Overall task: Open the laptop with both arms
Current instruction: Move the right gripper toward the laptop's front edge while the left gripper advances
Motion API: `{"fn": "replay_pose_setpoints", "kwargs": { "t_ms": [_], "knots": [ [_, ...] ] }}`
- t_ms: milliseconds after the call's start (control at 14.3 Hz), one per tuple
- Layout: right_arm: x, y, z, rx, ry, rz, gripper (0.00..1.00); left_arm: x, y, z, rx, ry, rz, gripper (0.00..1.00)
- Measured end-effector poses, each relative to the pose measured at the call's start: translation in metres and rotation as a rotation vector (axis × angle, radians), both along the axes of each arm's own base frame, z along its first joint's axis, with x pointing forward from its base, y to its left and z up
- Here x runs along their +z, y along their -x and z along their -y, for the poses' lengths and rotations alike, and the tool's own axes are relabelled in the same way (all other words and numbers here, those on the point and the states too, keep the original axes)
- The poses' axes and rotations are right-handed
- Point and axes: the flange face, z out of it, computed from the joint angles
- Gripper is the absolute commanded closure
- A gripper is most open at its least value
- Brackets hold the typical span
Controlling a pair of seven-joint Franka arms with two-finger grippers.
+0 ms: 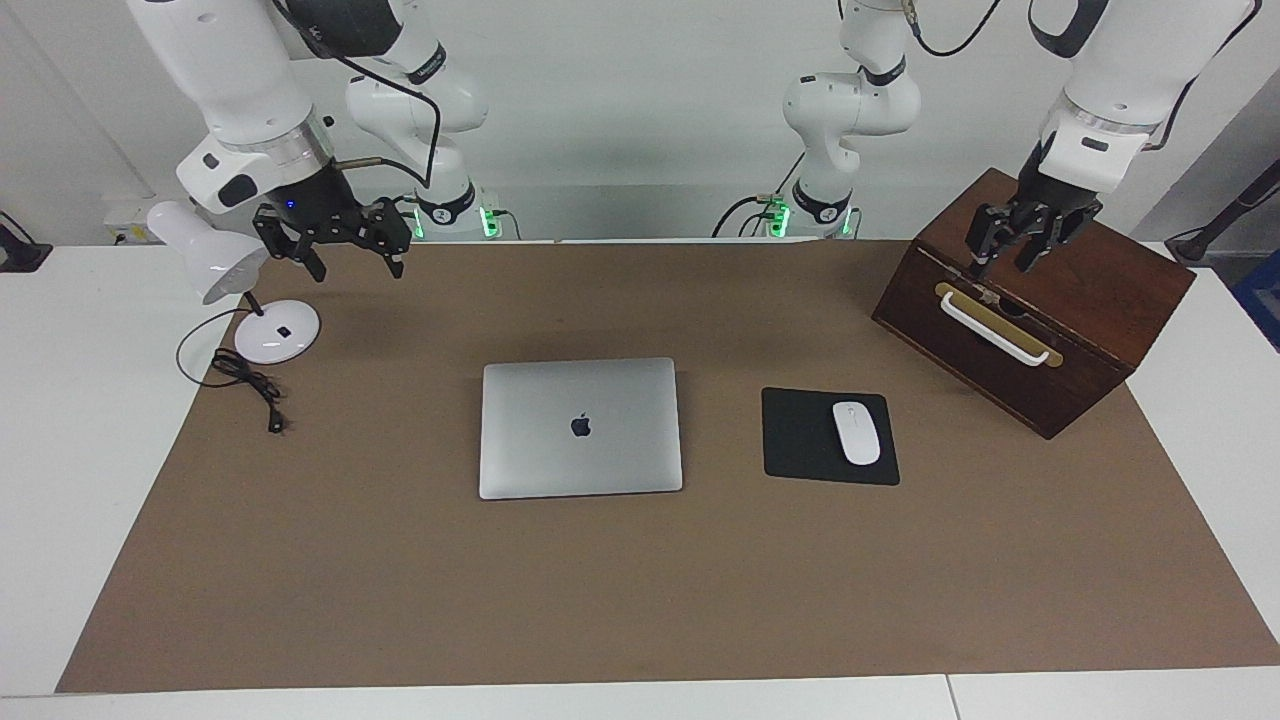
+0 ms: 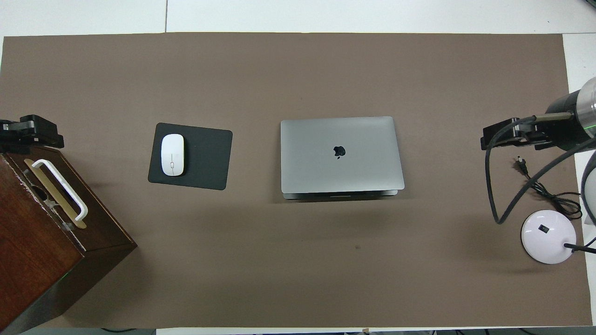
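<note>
Looking across the counter (image 1: 60, 420) from the facing view, we see the laptop (image 1: 580, 428) lying shut and flat on the brown mat (image 1: 640, 580), about midway between the two arms' ends, its lid logo up. Beside it, toward the left arm's end, a white mouse (image 1: 856, 432) rests on a black mouse pad (image 1: 800, 436).

The facing view alone shows both end effectors whole. The right end effector (image 1: 352, 262) hangs in the air over the mat's edge near the white desk lamp (image 1: 215, 262), its fingers spread apart and holding nothing. The left end effector (image 1: 1003, 266) hangs over the top of the wooden box (image 1: 1100, 300), just above the box's white handle (image 1: 995, 330); its fingers stand partly drawn together with a small gap, and nothing is between them.

From overhead we get only black edges of each end effector, so their fingers cannot be read there. That view adds the laptop's edge nearest the robots, where a thin strip of the base shows under the lid, and the lamp's round base (image 2: 545, 236) with its loose cord (image 2: 540, 190).
</note>
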Motion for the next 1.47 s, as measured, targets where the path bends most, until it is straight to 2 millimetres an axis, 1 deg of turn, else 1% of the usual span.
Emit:
{"fn": "replay_pose_setpoints", "kwargs": {
  "t_ms": [140,209,489,698,1047,1257,1327,1466],
  "knots": [
    [0.0,0.0,-0.002,0.007,-0.001,0.0,0.0,0.0,0.0,-0.003,-0.064,-0.004,0.0,1.0],
    [0.0,0.001,-0.008,0.019,-0.001,0.0,0.0,0.0,0.0,-0.005,-0.088,-0.005,-0.002,1.0],
    [-0.003,0.005,-0.037,0.072,0.0,-0.009,0.0,0.002,0.0,-0.011,-0.111,-0.006,0.003,1.0],
    [-0.01,0.009,-0.059,0.115,0.004,-0.028,0.0,0.004,-0.002,-0.011,-0.114,-0.008,0.023,1.0],
    [-0.022,0.02,-0.097,0.255,0.041,-0.047,0.0,0.009,-0.008,-0.01,-0.119,-0.01,0.08,1.0],
    [-0.023,0.033,-0.132,0.341,0.106,-0.037,0.0,0.012,-0.012,-0.001,-0.176,-0.013,0.116,1.0],
    [-0.022,0.036,-0.138,0.353,0.111,-0.034,0.0,0.012,-0.014,0.006,-0.206,-0.015,0.131,1.0],
    [-0.021,0.038,-0.139,0.361,0.115,-0.033,0.0,0.007,-0.016,0.027,-0.256,-0.015,0.159,1.0]
  ]
}}
